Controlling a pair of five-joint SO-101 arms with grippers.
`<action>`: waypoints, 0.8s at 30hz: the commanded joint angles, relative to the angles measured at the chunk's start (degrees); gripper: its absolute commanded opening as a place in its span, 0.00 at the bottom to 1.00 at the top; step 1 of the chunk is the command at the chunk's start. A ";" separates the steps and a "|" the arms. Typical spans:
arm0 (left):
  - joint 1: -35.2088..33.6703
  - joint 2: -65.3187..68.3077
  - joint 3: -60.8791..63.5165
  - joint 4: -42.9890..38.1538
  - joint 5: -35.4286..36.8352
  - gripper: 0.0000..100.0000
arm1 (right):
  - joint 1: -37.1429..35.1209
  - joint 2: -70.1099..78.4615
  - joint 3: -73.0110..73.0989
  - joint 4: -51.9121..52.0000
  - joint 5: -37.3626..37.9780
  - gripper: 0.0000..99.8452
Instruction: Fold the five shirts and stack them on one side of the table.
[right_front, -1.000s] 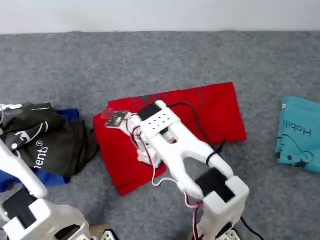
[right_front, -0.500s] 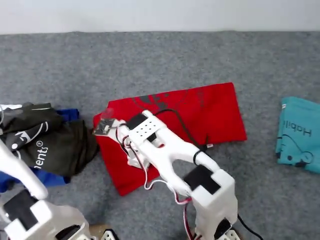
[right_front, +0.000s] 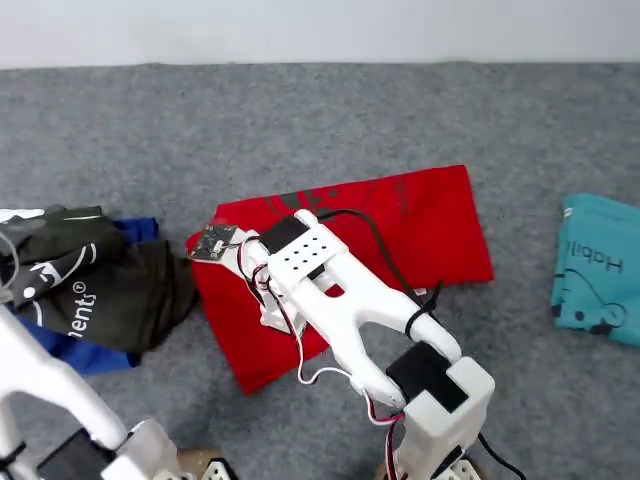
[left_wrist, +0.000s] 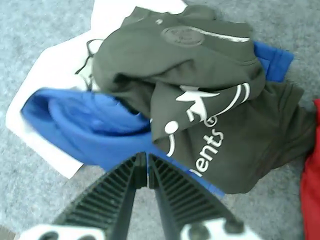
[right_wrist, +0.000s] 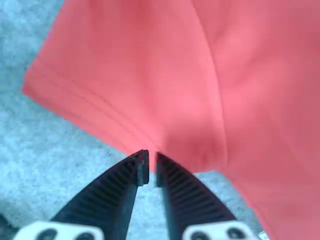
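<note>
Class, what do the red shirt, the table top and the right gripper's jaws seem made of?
Red shirt: soft matte cloth, probably cotton knit; it creases and shows a stitched hem.
Table top: grey fuzzy covering, carpet-like.
Right gripper jaws: black, ridged, likely matte plastic.

I saw a flat, part-folded red cotton shirt (right_front: 440, 215) mid-table, a folded teal shirt (right_front: 595, 270) far right, and a crumpled dark white-printed shirt (left_wrist: 220, 125) heaped over blue (left_wrist: 90, 130) and white shirts (left_wrist: 50, 70) at left.

High view fixed above table (right_front: 300, 120) looking down, left wrist close over shirt pile (left_wrist: 200, 125), right wrist close over red shirt (right_wrist: 225, 75), both shared with high view.
</note>
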 joint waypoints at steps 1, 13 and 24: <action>-0.97 -4.04 1.45 -0.18 0.00 0.01 | -2.95 -3.47 -0.35 3.30 0.44 0.15; -5.01 -9.93 5.76 0.18 -4.66 0.01 | -15.16 -2.95 -0.18 1.71 -0.09 0.20; -11.78 -9.76 5.76 0.18 -9.67 0.01 | -16.66 4.26 -0.35 -0.92 -0.09 0.20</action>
